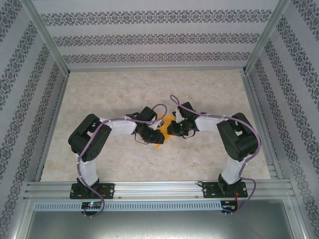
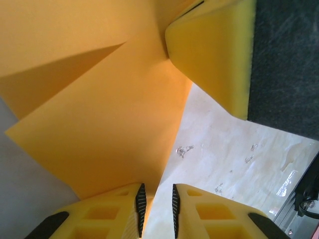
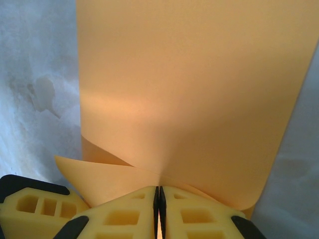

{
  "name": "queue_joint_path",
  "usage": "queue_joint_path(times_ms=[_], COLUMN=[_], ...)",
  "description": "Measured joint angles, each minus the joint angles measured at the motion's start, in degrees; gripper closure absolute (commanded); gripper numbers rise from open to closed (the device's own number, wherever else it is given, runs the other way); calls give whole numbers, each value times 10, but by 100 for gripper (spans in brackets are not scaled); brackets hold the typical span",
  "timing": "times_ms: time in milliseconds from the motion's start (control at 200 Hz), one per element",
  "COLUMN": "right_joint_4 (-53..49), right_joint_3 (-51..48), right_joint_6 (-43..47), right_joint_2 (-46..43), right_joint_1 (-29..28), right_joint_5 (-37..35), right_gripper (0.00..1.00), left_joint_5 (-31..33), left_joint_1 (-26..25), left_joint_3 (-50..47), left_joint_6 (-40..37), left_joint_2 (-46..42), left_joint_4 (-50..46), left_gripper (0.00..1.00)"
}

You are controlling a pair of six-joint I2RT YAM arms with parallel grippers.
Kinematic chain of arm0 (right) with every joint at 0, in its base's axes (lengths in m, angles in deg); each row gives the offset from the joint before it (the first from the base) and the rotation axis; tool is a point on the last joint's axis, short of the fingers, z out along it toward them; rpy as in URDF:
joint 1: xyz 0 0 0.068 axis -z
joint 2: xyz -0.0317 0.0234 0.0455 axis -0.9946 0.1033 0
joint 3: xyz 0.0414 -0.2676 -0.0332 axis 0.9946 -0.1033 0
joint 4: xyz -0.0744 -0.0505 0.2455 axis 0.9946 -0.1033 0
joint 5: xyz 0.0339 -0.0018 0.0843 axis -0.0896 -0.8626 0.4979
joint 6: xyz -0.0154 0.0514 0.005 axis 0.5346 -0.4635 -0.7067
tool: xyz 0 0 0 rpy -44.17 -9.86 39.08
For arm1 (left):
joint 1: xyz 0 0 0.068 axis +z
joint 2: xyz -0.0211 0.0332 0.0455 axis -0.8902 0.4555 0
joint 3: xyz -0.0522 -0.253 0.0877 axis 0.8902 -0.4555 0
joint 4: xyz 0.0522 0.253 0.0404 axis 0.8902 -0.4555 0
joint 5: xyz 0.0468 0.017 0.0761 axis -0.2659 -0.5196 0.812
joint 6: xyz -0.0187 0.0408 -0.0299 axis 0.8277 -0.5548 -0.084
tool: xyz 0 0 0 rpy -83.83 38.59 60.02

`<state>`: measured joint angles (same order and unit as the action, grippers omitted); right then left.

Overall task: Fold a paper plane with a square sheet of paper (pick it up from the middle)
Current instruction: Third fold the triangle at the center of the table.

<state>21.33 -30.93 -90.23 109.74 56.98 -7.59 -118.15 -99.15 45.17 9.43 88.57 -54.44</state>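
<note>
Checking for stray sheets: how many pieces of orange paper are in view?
1: a folded orange paper at the middle of the table, pinched in the right gripper. The arms could hide others.

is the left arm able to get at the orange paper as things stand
Probably yes: the thin orange-yellow sheet of paper reaches the left tool, its edge beside one pad, jaws slightly apart. The right tool pinches it elsewhere, out of the way.

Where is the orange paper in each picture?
Top external: the orange paper peeks out between the arms, in the middle of the pale marbled table.
Left wrist: the orange paper fills the upper left, above the left gripper.
Right wrist: the orange paper fills the middle, pinched by the right gripper.
Shared landmark: the marbled table.
</note>
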Motion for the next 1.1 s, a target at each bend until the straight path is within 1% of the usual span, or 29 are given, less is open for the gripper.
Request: queue_joint_path(times_ms=[200,355,545,679,834,944,1099], right_joint_4=[-9,-2,23,58,101,129,170], right_joint_3=[-11,-30,-55,-71,-93,-114,-124], right_joint_6=[-2,-25,-69,-115,-167,-199,-236], right_joint_2=[-15,-33,-74,-95,-97,-94,-66], right_joint_1=[7,21,23,12,-21,-38,-51], right_joint_5=[1,7,13,17,16,15,10], right_gripper=[83,82,88,93,96,98,98], left_joint_5=[10,15,16,16,16,15,16], left_joint_1=[0,0,0,0,0,0,0], left_joint_3=[2,2,2,2,1,-1,-1], left_joint_6=[-18,-30,-44,-56,-58,-58,-58], left_joint_2=[1,2,2,2,2,2,2], left_joint_4=[-6,-8,-9,-10,-9,-7,-7], left_gripper=[78,80,81,81,81,81,81])
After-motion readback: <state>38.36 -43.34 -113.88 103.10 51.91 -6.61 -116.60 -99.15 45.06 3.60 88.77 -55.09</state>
